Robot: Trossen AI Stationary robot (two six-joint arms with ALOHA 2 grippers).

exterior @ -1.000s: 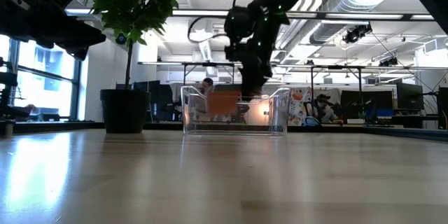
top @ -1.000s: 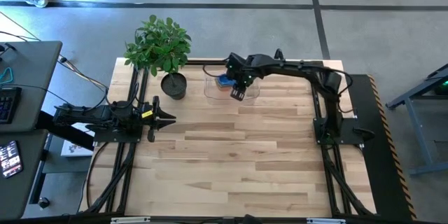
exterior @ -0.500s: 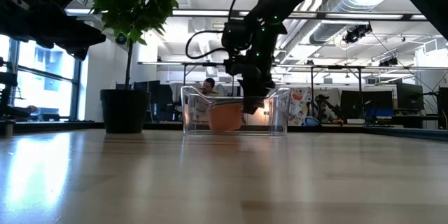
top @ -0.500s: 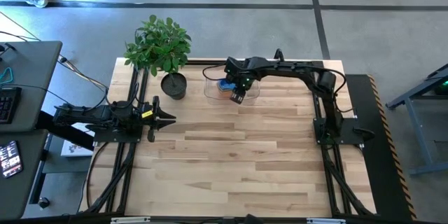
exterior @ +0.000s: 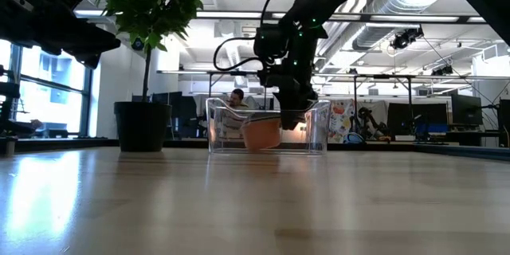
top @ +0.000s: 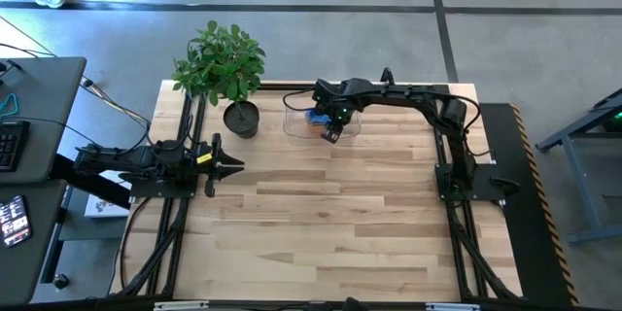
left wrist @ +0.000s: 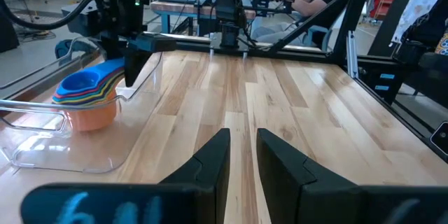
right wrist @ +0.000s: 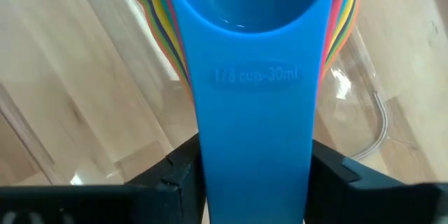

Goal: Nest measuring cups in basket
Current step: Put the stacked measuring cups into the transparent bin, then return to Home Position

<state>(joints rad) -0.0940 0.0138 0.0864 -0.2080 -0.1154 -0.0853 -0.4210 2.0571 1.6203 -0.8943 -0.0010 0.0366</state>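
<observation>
Now right gripper (top: pixel 331 134) upper centre, jaws opening around blue handle, nested measuring cups (left wrist: pixel 85 101) upright in clear basket (left wrist: pixel 42 147), handles toward gripper, left gripper (top: pixel 236 165) idle, slightly parted.

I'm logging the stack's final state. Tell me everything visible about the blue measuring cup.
The blue measuring cup is smooth plastic, a small round bowl with a flat handle embossed "1/8 cup-30ml". It sits upright as the top cup of the nested stack, whose lowest is the orange cup, inside the clear basket. The right tool is at its handle, a finger on either side; contact is unclear.
</observation>
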